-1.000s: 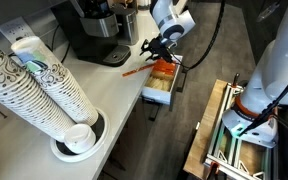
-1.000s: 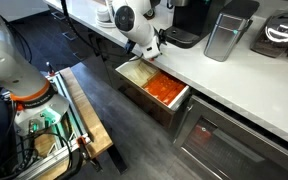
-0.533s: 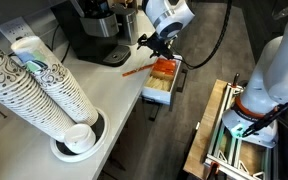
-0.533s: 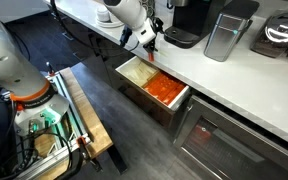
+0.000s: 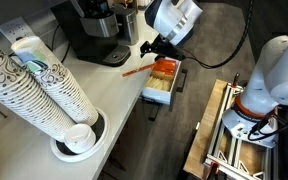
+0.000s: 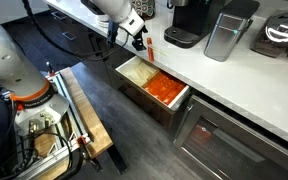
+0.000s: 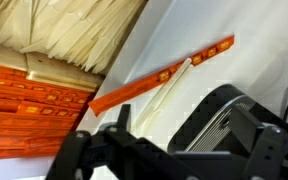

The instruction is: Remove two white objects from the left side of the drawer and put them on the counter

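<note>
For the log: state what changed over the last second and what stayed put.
The hand rose and drew away from the drawer, nothing visibly in it. The orange strip stayed on the counter; the drawer stayed open.

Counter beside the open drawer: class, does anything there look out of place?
Yes. An orange stick and a pale stick lie loose on the counter, at an angle to each other, while the rest sit sorted in the drawer.
</note>
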{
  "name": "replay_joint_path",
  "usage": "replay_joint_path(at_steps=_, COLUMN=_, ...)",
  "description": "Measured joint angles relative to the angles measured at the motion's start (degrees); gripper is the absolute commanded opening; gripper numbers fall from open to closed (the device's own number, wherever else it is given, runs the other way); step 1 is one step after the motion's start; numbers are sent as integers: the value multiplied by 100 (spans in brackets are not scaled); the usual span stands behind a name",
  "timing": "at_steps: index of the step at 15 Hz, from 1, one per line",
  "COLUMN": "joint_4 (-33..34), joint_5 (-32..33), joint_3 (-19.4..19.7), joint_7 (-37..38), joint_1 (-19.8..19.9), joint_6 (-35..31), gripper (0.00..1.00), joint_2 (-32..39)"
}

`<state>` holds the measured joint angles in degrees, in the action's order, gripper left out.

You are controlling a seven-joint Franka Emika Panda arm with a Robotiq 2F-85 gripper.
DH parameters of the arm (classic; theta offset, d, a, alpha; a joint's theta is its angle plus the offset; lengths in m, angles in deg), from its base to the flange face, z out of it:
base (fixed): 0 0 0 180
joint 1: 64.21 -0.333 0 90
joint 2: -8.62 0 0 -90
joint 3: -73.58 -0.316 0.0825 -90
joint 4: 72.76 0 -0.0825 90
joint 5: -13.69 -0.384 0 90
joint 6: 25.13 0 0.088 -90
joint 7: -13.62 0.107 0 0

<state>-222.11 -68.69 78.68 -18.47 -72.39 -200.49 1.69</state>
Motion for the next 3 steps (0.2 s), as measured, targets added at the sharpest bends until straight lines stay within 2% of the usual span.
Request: replay_joint_path(at_steps=3, joint_4=-262, joint_5=519, joint_3=-58, joint_7=219, joint_1=3, joint_6=0, gripper=100, joint_2=-232)
